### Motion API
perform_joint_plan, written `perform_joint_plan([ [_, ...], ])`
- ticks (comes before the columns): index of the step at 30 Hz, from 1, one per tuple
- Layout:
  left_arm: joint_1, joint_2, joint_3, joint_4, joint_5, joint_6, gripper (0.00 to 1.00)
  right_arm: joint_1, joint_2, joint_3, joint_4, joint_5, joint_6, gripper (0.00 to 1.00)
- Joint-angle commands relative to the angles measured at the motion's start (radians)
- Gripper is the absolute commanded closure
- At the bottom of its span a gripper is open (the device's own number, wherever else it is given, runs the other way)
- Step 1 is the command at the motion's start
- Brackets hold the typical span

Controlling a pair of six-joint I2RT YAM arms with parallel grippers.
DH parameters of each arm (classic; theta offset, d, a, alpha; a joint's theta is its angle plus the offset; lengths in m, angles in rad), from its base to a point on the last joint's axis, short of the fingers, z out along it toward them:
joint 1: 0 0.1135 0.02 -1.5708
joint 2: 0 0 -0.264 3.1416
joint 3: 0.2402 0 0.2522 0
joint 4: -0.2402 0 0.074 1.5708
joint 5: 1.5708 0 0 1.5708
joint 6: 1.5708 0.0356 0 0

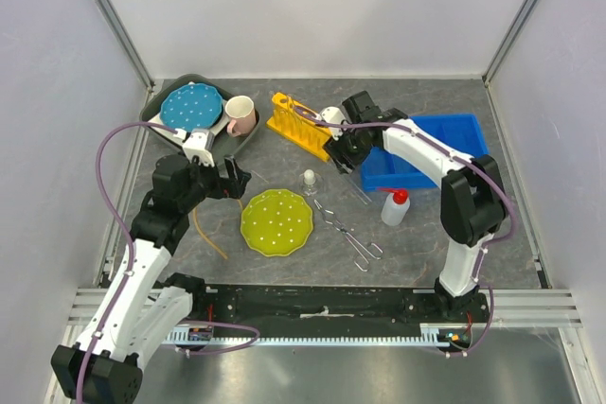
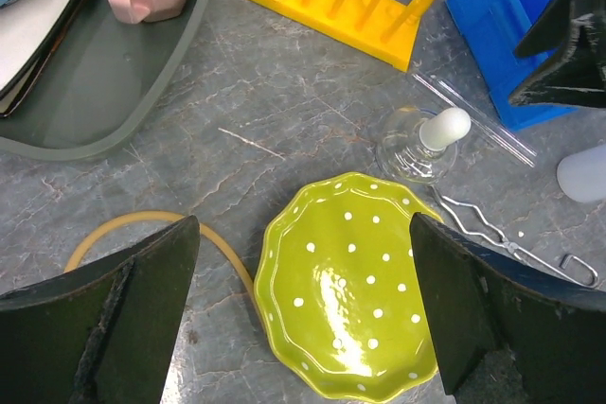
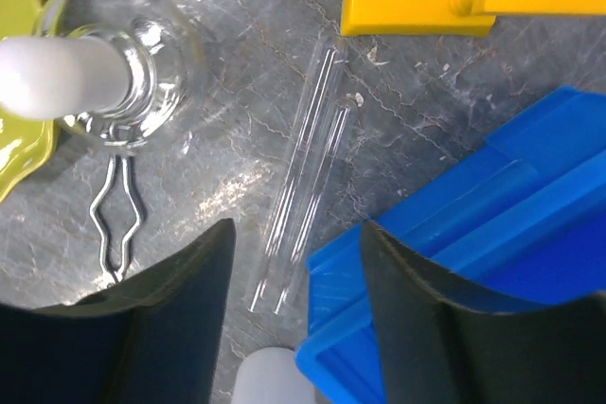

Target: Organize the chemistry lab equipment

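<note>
The yellow test-tube rack (image 1: 301,126) stands at the back middle. Two thin clear tubes (image 3: 303,177) lie side by side on the table between the rack and the blue bin (image 1: 454,122). My right gripper (image 3: 298,229) is open and empty just above their near ends. The small white-capped flask (image 1: 310,180) stands left of the tubes. The metal tongs (image 1: 346,231) lie in front of it. The red-capped squeeze bottle (image 1: 396,206) stands by the bin's front. My left gripper (image 2: 304,224) is open and empty, hovering by the yellow-green plate (image 2: 355,290).
A grey tray (image 1: 170,120) at the back left holds a blue dotted plate (image 1: 191,106) and a pink mug (image 1: 240,115). A yellowish rubber hose (image 1: 208,234) curves on the table left of the yellow-green plate. Walls enclose the table on three sides.
</note>
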Motion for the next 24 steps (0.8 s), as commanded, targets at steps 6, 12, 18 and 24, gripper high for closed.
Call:
perform_joint_plan([
  [6, 0.001, -0.017, 0.013, 0.005, -0.022, 0.038, 0.02, 0.004, 0.037, -0.004, 0.047, 0.029, 0.033, 0.63],
  [12, 0.001, -0.021, 0.013, 0.005, -0.019, 0.035, 0.02, 0.004, 0.031, -0.079, 0.085, 0.049, 0.022, 0.68],
  [18, 0.001, -0.025, 0.013, 0.005, -0.021, 0.035, 0.02, 0.01, 0.037, -0.1, 0.094, 0.03, 0.015, 0.68],
  [24, 0.001, -0.026, 0.013, 0.005, -0.019, 0.037, 0.02, 0.027, 0.055, -0.097, 0.088, 0.021, 0.013, 0.68],
])
